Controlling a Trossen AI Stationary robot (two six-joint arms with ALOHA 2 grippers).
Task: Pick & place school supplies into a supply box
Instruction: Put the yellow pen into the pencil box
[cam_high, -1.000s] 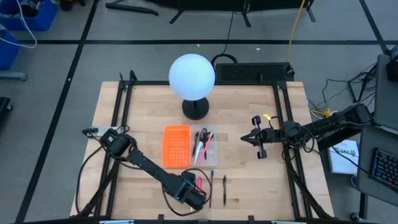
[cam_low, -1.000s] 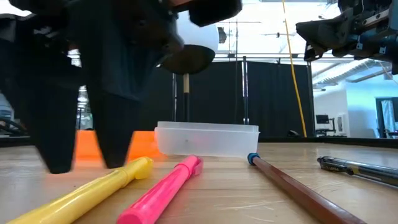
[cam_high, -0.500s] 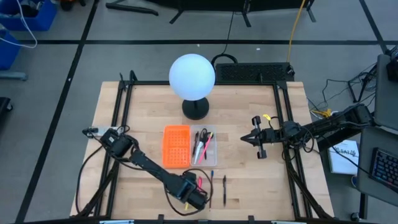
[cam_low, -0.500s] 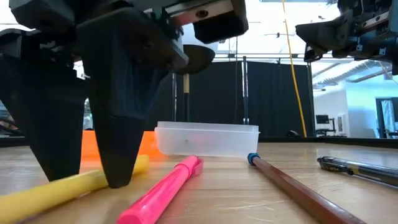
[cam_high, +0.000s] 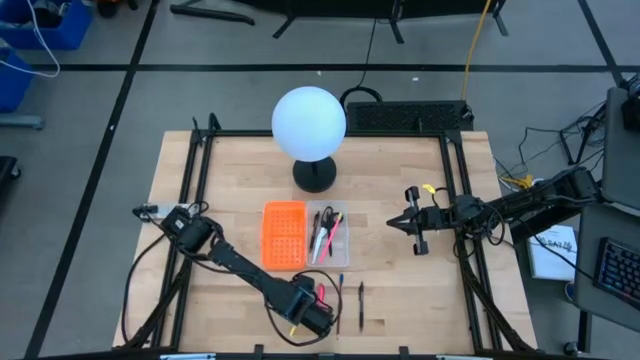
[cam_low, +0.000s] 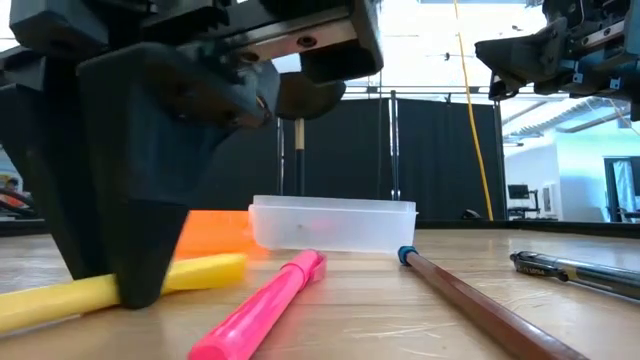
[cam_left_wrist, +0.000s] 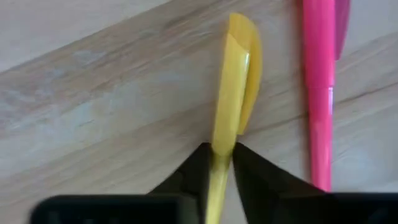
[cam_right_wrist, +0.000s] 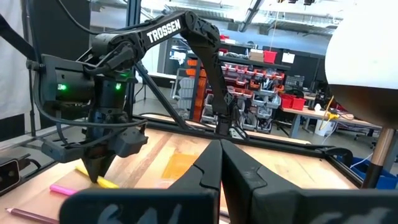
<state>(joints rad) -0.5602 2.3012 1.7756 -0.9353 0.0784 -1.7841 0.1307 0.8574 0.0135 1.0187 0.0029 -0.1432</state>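
Where left tool (cam_left_wrist: 219, 163) closes, yellow pen (cam_left_wrist: 234, 93) between.

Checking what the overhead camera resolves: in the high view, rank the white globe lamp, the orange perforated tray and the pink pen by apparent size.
1. White globe lamp, largest.
2. Orange perforated tray, clearly smaller.
3. Pink pen, a thin sliver beside the left gripper.
The lamp stands taller, nearer the camera, which inflates it somewhat.
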